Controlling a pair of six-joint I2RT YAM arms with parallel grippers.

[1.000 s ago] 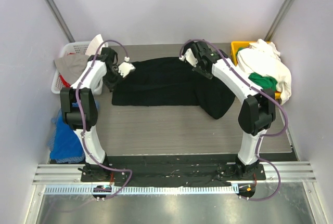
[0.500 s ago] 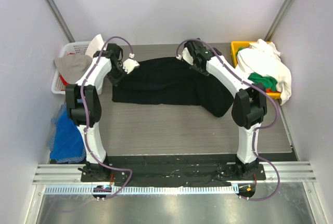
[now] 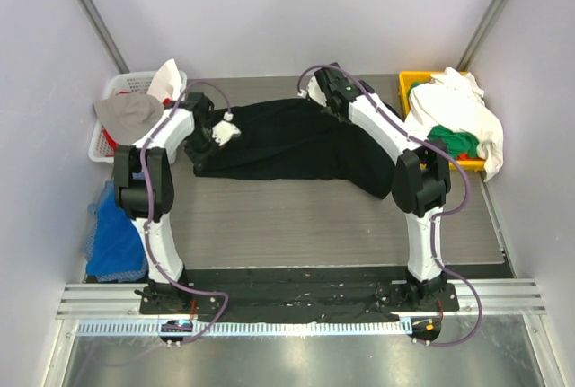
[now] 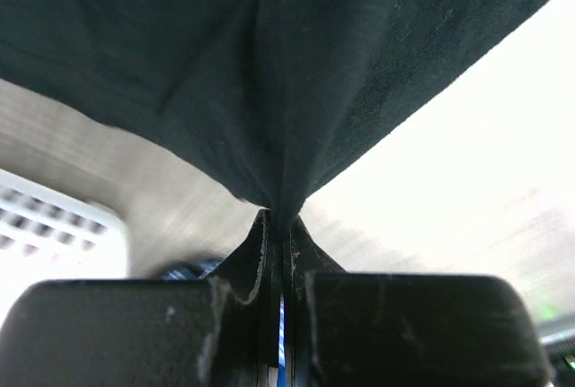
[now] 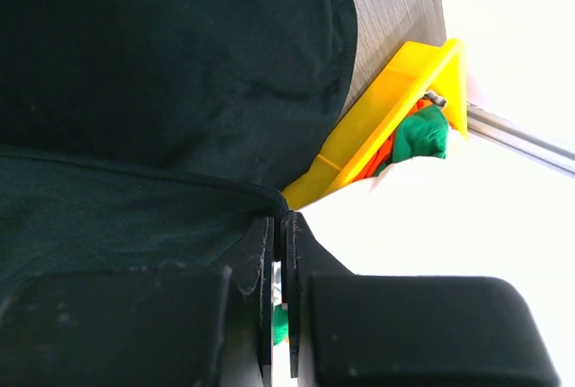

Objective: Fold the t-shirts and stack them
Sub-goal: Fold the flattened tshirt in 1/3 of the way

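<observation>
Top external view shows the tabletop (image 3: pixel 314 216) with your black t-shirt (image 3: pixel 287 145) lying across it, looking only partly folded. More t-shirts (image 3: pixel 458 122) wait in the yellow bin (image 3: pixel 411 82); nothing is stacked yet. Your left tool (image 3: pixel 225 131) and right tool (image 3: pixel 314 91) each pinch its far edge.

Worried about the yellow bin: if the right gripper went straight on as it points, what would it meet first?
Likely the black t-shirt that the right gripper pinches; the yellow bin lies off to the side.

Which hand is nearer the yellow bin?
Right. The right hand grips the black shirt left of the bin; the left hand is farther left, near the white basket.
</observation>
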